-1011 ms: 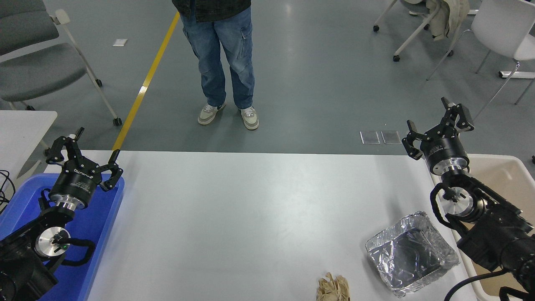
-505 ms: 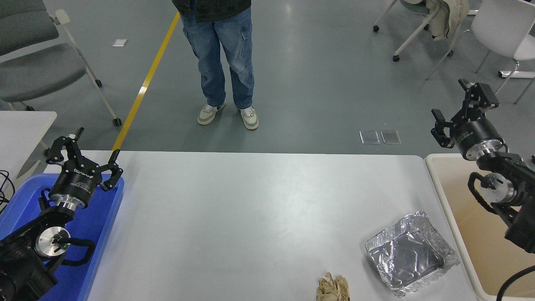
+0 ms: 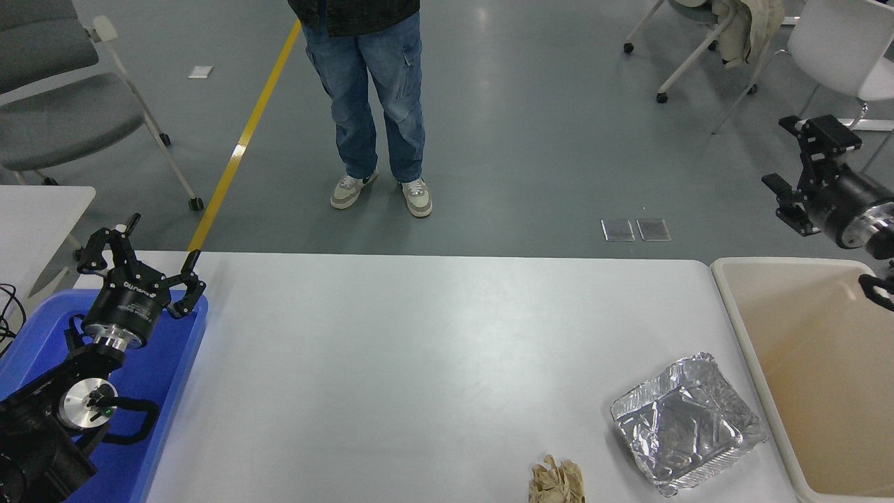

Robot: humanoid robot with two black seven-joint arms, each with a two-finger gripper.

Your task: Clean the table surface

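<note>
The table surface (image 3: 419, 363) is a wide white-grey top. On it at the lower right lie a crumpled silver foil tray (image 3: 688, 425) and a crumpled brown paper ball (image 3: 557, 480) at the front edge. My right gripper (image 3: 793, 152) is open and empty, raised at the right edge, above the far end of the beige bin (image 3: 754, 349) and well away from the foil tray. My left gripper (image 3: 143, 248) is open and empty, parked at the lower left over the blue bin (image 3: 171, 370).
A person in jeans (image 3: 370, 105) stands beyond the table's far edge. A smaller white table (image 3: 35, 209) is at the left. Grey and white chairs (image 3: 63, 105) stand on the floor behind.
My right arm has swung up and to the right, off the table and over the beige bin toward the picture's edge. The foil tray still shows fully. The left arm has not moved.
</note>
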